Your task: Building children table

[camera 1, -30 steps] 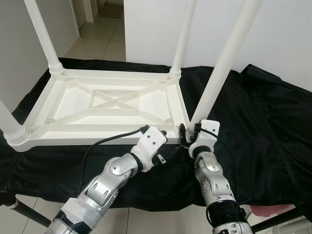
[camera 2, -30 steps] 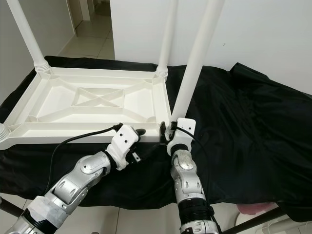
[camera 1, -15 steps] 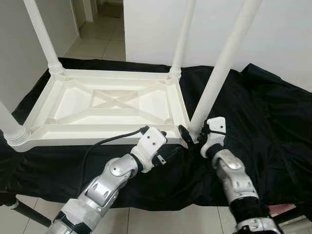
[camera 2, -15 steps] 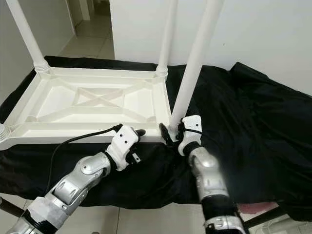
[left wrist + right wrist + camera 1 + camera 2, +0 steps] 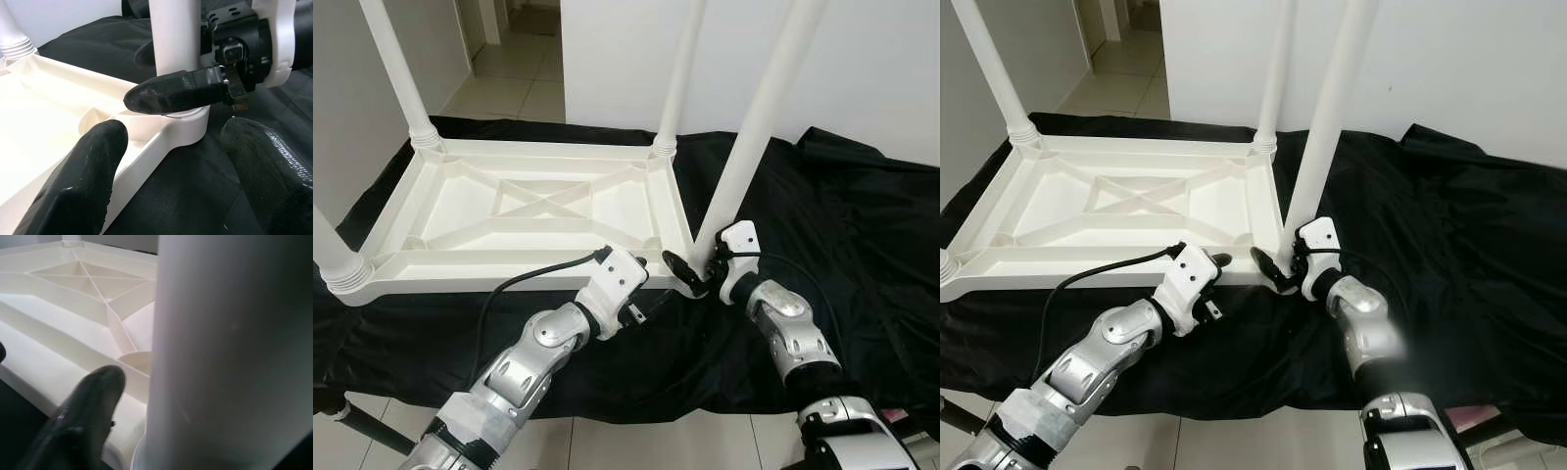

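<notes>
Black cloth (image 5: 862, 235) drapes the work surface under everything.

Tabletop (image 5: 538, 211), white plastic, lies upside down on the cloth, ribbed underside up. Its near right corner sits just ahead of both sets of fingers.

Legs: four stand upright in the corner sockets — far left (image 5: 396, 69), far right (image 5: 680, 73), near left (image 5: 333, 250), near right (image 5: 754, 122). By the look of it, all legs are in; what is left is likely to seat or tighten the near right one and turn the table over.

Right gripper (image 5: 700, 272): fingers open and around the base of the near right leg. One finger (image 5: 176, 90) lies on the tabletop side of the leg, the other behind it; whether they press the leg I cannot tell.

Left gripper (image 5: 1217, 262): fingers spread wide, holding nothing, just short of the corner socket (image 5: 188, 125), which lies between and beyond the fingertips.
</notes>
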You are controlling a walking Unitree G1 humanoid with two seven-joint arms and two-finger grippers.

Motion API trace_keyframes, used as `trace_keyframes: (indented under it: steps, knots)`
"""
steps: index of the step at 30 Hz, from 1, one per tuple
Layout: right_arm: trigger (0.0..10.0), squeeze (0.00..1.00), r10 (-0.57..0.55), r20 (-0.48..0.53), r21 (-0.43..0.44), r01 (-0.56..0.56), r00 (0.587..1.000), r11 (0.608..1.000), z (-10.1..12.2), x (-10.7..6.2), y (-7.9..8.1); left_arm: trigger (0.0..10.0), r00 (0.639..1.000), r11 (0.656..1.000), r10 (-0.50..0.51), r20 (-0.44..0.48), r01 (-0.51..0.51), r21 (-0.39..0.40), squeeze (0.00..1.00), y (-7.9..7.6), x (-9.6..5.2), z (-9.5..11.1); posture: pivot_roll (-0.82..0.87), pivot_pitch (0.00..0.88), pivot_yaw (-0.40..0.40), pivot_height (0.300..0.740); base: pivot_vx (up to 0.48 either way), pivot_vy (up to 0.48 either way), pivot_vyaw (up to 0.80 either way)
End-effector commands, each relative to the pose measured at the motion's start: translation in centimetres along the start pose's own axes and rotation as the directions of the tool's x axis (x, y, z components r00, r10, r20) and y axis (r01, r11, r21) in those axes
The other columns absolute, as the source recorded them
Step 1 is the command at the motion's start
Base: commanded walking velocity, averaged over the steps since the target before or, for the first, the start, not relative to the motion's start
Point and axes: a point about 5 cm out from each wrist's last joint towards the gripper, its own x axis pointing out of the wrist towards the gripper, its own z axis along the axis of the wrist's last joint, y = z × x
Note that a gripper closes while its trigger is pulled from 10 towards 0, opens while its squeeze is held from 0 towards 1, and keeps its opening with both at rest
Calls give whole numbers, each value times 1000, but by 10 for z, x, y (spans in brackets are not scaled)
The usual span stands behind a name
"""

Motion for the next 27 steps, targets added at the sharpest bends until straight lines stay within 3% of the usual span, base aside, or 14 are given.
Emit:
trace_keyframes:
  steps: [1, 2, 3, 4, 13, 14, 15, 21, 27]
  knots:
    - [3137, 0, 24, -18, -11, -25, 1000, 1000, -2, 2, 2, 10000, 993, 993, -115, -2, 115, 20, 0, -4, 0, 1, 20, 11, -44, 740, 0, 0, 0]
    - [1922, 0, 34, -18, -11, -34, 999, 999, -3, 2, 2, 10000, 993, 993, -115, -2, 115, 21, 0, -4, 0, 1, 20, 11, -44, 740, 0, 0, 0]
    - [1922, 0, 34, -18, -11, -34, 999, 999, -3, 2, 2, 10000, 993, 993, -115, -2, 115, 21, 0, -4, 0, 1, 20, 11, -44, 740, 0, 0, 0]
    - [0, 0, 38, -20, -9, -39, 999, 999, -5, 2, 2, 10000, 993, 993, -115, -3, 115, 21, 0, -5, 0, 0, 22, 10, -44, 740, 0, 0, 0]
    - [0, 0, 42, -26, 18, -41, 999, 999, -14, -4, 3, 10000, 994, 994, -110, -6, 110, 18, 0, -4, -1, -1, 24, 17, -50, 740, 0, 0, 0]
    - [6078, 0, 30, -19, 29, -30, 999, 999, -15, -5, 2, 10000, 994, 994, -110, -5, 110, 17, 0, -4, -1, -1, 22, 19, -51, 740, 0, 0, 0]
    - [10000, 0, 6, -12, 42, -6, 1000, 999, -14, -6, 2, 10000, 994, 994, -110, -5, 110, 16, 0, -5, -1, -1, 21, 20, -49, 740, 0, 0, 0]
    - [10000, 0, -142, 6, 82, 141, 990, 987, -13, -5, 2, 10000, 994, 994, -112, -6, 112, 13, 0, -5, -2, -1, 17, 26, -47, 740, 0, 0, 0]
    - [10000, 0, -224, 6, 86, 222, 975, 971, -12, -3, 6, 10000, 993, 993, -115, -7, 115, 11, 0, -6, -3, -2, 12, 30, -41, 740, 0, 0, 0]
